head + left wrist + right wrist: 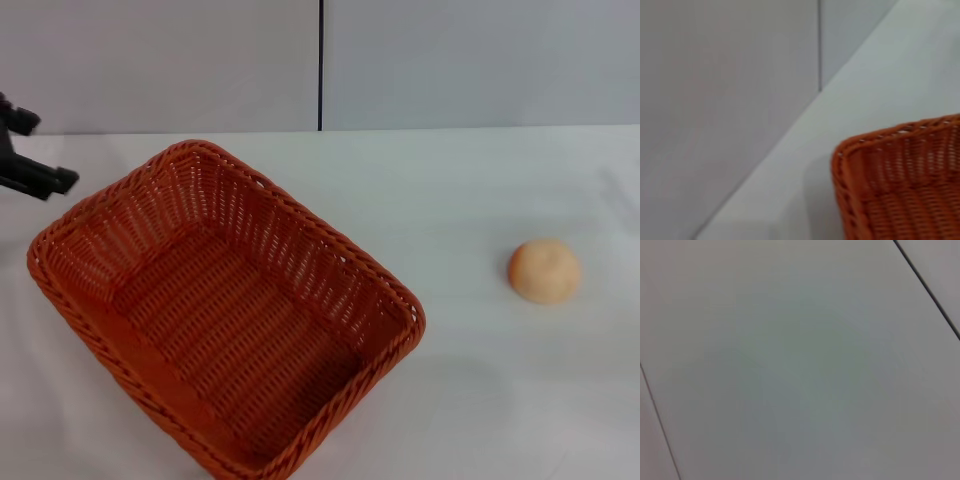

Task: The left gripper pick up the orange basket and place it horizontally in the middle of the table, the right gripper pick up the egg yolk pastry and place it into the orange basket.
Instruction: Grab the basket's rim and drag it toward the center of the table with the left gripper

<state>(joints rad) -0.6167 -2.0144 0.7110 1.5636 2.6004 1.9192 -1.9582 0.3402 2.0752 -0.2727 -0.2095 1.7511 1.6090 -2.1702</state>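
The orange basket (225, 310) sits on the white table (480, 400) at the left of the head view, turned diagonally, with nothing in it. One corner of the orange basket (900, 180) shows in the left wrist view. My left gripper (50, 150) hangs at the far left edge, just beyond the basket's far left corner and apart from it, open and holding nothing. The egg yolk pastry (544, 271) lies alone on the table to the right. My right gripper is out of view, and its wrist view shows only pale surface.
A grey wall (450, 60) with a dark vertical seam (320, 65) rises behind the table. White tabletop stretches between the basket and the pastry.
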